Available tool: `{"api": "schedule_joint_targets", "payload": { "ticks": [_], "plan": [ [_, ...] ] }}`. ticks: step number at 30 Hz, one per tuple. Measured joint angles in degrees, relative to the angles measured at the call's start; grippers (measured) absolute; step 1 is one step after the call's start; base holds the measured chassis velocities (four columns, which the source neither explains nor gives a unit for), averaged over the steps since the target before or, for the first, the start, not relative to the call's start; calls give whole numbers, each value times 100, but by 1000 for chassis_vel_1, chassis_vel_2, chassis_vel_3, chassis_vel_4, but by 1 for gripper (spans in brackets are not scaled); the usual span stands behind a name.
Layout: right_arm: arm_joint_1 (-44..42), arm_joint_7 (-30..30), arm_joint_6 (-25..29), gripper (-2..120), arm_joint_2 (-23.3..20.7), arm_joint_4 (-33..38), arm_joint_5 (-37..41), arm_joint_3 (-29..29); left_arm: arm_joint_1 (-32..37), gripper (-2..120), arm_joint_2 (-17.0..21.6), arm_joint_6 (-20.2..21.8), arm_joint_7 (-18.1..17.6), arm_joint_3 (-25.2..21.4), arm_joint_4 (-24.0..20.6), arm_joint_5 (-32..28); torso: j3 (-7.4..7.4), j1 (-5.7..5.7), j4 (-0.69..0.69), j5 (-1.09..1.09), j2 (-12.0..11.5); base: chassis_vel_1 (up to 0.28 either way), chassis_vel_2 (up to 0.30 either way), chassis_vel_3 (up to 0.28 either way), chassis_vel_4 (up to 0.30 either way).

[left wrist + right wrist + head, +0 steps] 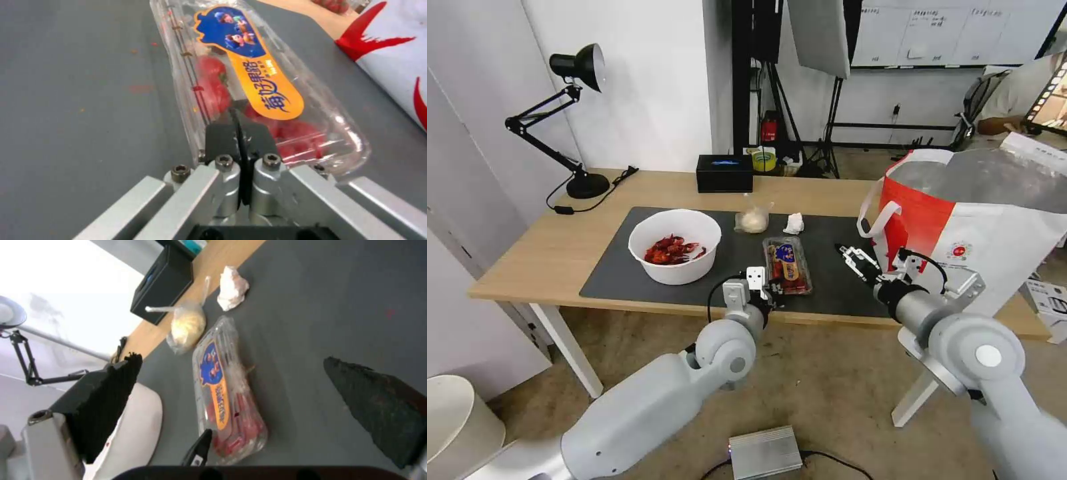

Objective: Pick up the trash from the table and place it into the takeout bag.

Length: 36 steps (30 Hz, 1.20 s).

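On the table (547,247), the dark mat (620,273) carries the trash. A white bowl (675,245) of red shells stands at its left. A small clear bag (753,219) and a crumpled tissue (794,223) lie at the back. The clear clamshell box (787,264) of red fruit lies in the middle. My left gripper (770,293) is at the box's near end, its black pads (222,136) pressed together on the box's (249,66) edge. My right gripper (852,257) hovers open over the mat, between the box and the takeout bag (980,227), its fingers (111,396) spread wide.
A black rectangular box (724,173) and a black desk lamp (570,120) stand along the table's far side. The takeout bag fills the table's right end. On the floor lie a silver unit (765,452) and a white bin (454,420).
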Motion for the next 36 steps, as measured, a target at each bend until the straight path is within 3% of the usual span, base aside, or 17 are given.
{"api": "schedule_joint_targets", "payload": {
  "ticks": [19,36],
  "plan": [
    [352,43,-272,100,165,-456,67,-126,-9,0,-30,1,-17,19,21,-9,0,0,0,0,0,0,0,0,0],
    [1345,426,-1207,100,445,-1396,266,-486,20,0,40,-5,-30,4,-27,-24,0,0,0,0,0,0,0,0,0]
  ]
}}
